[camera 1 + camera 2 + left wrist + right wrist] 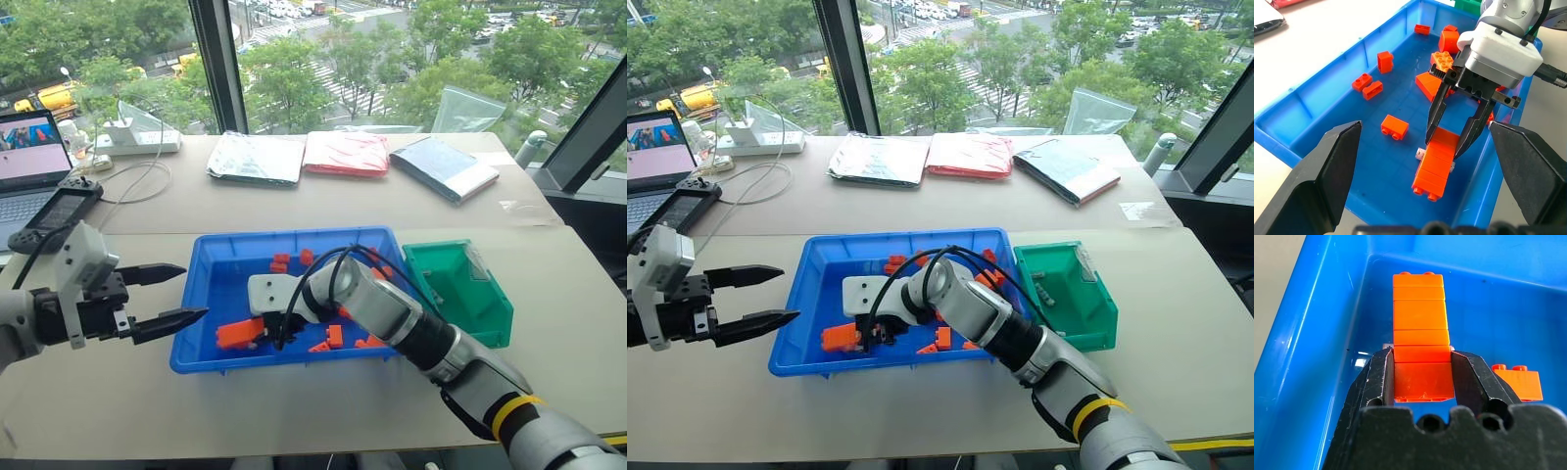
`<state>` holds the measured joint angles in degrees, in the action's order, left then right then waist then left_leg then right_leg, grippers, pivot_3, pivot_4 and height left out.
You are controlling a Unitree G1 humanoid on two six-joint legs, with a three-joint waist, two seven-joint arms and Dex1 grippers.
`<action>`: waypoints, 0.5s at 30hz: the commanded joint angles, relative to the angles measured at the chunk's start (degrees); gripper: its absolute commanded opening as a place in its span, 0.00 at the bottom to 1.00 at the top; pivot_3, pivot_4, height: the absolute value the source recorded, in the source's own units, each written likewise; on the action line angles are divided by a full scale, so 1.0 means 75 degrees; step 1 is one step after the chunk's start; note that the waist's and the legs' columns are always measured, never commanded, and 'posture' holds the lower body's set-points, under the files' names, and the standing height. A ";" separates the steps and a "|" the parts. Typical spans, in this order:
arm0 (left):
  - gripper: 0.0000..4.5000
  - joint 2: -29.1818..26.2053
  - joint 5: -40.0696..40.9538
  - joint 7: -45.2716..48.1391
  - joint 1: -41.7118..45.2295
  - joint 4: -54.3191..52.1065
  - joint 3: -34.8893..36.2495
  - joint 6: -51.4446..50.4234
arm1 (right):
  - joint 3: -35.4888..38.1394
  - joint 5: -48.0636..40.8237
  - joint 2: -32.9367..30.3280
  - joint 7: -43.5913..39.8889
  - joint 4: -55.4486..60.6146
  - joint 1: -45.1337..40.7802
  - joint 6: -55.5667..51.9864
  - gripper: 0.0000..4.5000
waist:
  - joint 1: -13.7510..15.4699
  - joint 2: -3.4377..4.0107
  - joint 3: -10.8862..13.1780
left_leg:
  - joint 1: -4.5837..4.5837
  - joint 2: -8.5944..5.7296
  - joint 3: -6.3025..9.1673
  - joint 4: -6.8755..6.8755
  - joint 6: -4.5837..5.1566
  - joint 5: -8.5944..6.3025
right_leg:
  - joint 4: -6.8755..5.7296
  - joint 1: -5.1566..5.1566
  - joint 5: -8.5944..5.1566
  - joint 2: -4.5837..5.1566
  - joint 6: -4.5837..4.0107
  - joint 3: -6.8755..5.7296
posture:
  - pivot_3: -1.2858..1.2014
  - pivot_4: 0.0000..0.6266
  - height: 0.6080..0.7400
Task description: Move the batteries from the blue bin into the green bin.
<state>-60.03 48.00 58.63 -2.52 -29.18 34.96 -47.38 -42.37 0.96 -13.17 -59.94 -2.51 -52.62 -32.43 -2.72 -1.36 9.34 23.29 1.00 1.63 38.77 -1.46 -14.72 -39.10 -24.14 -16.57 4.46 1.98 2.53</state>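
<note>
The blue bin [201,294] lies in the middle of the table, with loose orange bricks scattered in it. My right gripper [1444,147] reaches down into its near left corner, and its fingers [1378,377] press on both sides of a long stack of orange bricks [1419,316]. A battery [1420,153] lies crosswise under that stack, only its silvery ends showing at the fingertips. The green bin [1087,313] stands against the blue bin's right side, with small grey batteries [1043,291] on its floor. My left gripper [191,294] hovers open just left of the blue bin, holding nothing.
Behind the bins, three flat packets [345,154] lie in a row near the window. A laptop [29,162], a game controller [54,215] and cables sit at the far left. Bare tabletop runs along the near edge.
</note>
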 commanded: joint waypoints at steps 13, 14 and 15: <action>1.00 -0.0076 0.0148 -0.0171 0.0237 -0.0070 -0.0134 -0.0022 | 0.2693 -0.1390 -0.0843 0.0037 0.1633 -0.0159 -0.1503 0.33 | 0.0020 0.0000 0.0000 | 0.0001 -0.0001 0.0008 0.0000 0.0000 0.0000 | 0.0002 0.0006 0.0000 0.0002 0.0000 0.0000 | 0.52 0.24 1.00; 1.00 -0.0075 0.0151 -0.0184 0.0255 -0.0072 -0.0156 -0.0018 | 0.2783 -0.1325 -0.0915 0.0205 0.1485 -0.0156 -0.1626 0.33 | 0.0020 0.0000 0.0000 | 0.0001 -0.0001 0.0007 0.0000 0.0000 0.0000 | 0.0003 0.0004 0.0000 0.0002 0.0000 0.0000 | 0.52 0.24 1.00; 1.00 -0.0074 0.0158 -0.0199 0.0285 -0.0068 -0.0183 -0.0019 | 0.2841 -0.1246 -0.1014 0.0363 0.1314 -0.0101 -0.1702 0.33 | 0.0019 0.0000 0.0000 | 0.0000 -0.0001 0.0006 -0.0001 0.0000 0.0000 | 0.0004 0.0004 0.0000 0.0001 0.0000 0.0000 | 0.52 0.24 1.00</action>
<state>-60.05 48.51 57.37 -1.13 -29.09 33.30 -47.75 -23.23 -9.12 -20.00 -59.56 8.28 -53.13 -43.58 -2.58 -1.37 9.34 23.29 0.99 1.66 38.77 -1.46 -14.72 -39.07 -24.11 -16.57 4.47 1.98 2.53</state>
